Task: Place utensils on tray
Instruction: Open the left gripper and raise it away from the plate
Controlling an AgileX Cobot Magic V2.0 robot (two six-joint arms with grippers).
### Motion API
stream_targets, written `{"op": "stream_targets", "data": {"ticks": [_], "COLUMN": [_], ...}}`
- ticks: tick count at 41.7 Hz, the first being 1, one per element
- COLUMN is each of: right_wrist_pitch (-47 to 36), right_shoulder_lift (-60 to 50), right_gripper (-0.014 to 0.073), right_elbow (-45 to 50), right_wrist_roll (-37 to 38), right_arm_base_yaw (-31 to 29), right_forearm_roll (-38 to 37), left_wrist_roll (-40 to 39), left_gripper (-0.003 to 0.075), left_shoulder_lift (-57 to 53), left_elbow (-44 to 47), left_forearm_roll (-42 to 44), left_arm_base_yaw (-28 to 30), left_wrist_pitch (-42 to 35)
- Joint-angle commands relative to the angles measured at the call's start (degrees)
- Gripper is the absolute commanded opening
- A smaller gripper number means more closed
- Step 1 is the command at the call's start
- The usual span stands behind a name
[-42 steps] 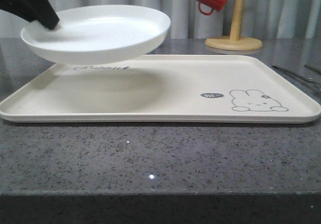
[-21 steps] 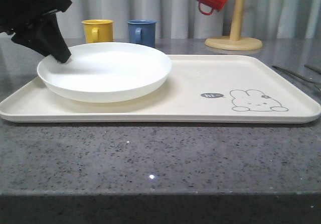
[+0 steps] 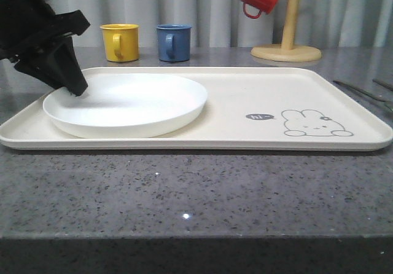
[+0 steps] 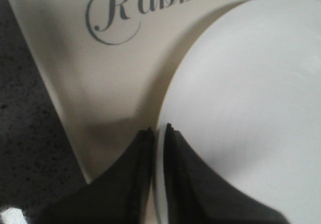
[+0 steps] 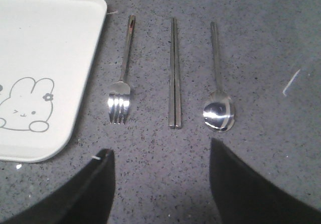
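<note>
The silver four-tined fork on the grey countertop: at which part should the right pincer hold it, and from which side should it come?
Probably at the middle of the slim handle of the silver four-tined fork, coming straight down from above. It lies flat on the speckled grey countertop, so only its thin edges can be pinched. The open right pincer should close across the handle; the cream-white rabbit tray and the flat silver chopsticks leave room on both sides.

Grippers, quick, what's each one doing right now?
Left tool: opening, letting go of the round white plate's rim.
Right tool: open, holding nothing.

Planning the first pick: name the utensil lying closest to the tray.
The fork, lying on the counter just beside the tray edge; the chopsticks and spoon lie farther away.
</note>
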Motion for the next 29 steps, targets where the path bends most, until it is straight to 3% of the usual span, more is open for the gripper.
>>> {"op": "stream_targets", "data": {"ticks": [1, 5, 17, 29], "right_wrist_pitch": [-3.5, -3.5, -3.5, -3.5], "right_shoulder_lift": [0.6, 0.6, 0.6, 0.6], "right_gripper": [0.0445, 0.0445, 0.0445, 0.0445], "right_elbow": [-2.0, -2.0, -2.0, -2.0], "right_wrist_roll": [-0.4, -0.4, -0.4, -0.4], "right_arm_base_yaw": [-0.2, -0.2, -0.2, -0.2], "right_forearm_roll": [0.0, 0.0, 0.0, 0.0], "left_wrist_roll": [-0.3, -0.3, -2.0, -22.3], "left_gripper": [0.0312, 0.04, 0.0401, 0.0401], "left_shoulder_lift": [-2.6, -3.5, -13.1, -25.5], "left_elbow": [-2.0, -2.1, -5.3, -3.1], "left_forearm_roll": [-1.2, -0.8, 4.6, 30.7], "left_arm_base_yaw": [0.2, 0.2, -2.4, -17.8], "left_wrist_pitch": [-0.4, 0.5, 1.3, 2.6]}}
